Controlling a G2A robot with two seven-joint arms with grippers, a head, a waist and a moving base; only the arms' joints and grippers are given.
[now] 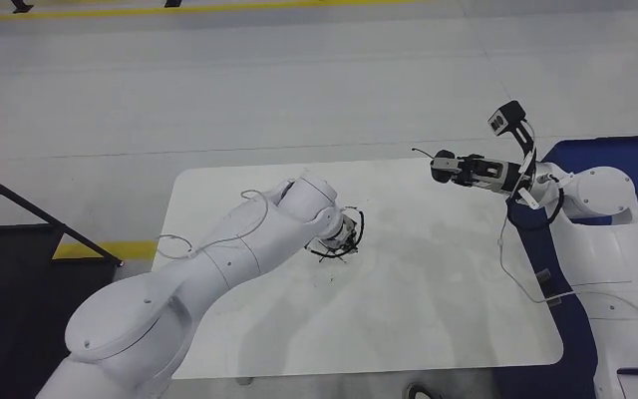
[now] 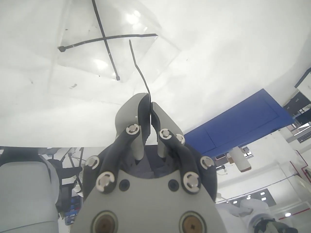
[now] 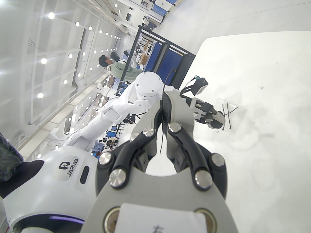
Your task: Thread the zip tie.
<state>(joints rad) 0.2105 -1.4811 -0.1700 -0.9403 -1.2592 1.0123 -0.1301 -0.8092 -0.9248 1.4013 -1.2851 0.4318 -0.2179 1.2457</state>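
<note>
Left tool (image 2: pixel 149 98): seemingly bent zip tie (image 2: pixel 136 65)

zip tie (image 2: pixel 139 67) was thin black plastic, matt | tray (image 2: pixel 80 25) was clear plastic, glossy with bright glare spots | table (image 1: pixel 449 289) looked white, smooth, faintly scuffed | left gripper (image 2: pixel 150 101) had matt grey plastic, black rubbery pads (image 2: pixel 145 112), shiny metal pins | right gripper (image 3: pixel 163 98) had ribbed black pads and polished metal pins
</note>
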